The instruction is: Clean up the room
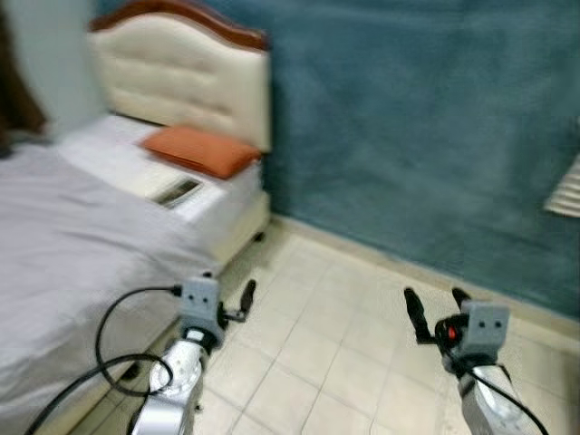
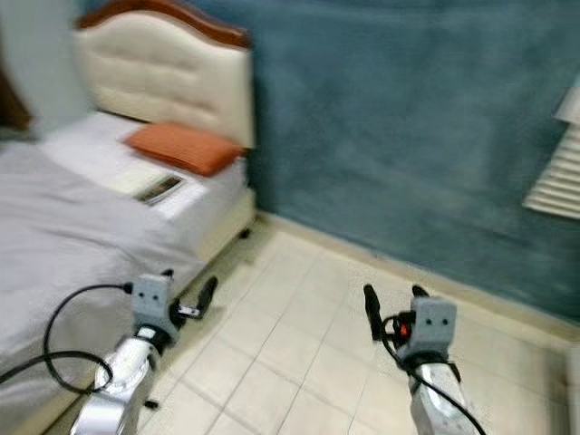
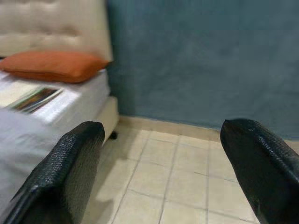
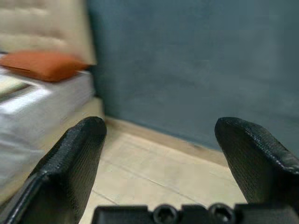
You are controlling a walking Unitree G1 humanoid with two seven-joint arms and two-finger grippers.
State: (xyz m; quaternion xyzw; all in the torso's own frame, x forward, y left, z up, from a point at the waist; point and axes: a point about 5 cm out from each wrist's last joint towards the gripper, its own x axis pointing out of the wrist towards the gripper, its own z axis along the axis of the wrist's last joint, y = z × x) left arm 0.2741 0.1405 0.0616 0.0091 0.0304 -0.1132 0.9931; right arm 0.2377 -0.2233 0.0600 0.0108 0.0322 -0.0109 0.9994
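Above bare tiles (image 1: pixel 308 353), both jaws gape empty.

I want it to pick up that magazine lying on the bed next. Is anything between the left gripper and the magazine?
No object blocks it. The magazine lies on the bed beside the orange pillow. The left gripper, fingers open, is over the tiled floor by the bed's edge, with bare sheet between.

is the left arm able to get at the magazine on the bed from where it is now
Probably not yet. The left gripper hangs open over the floor beside the bed, and the magazine lies well ahead near the orange pillow. Nothing blocks the way; it just looks too far.
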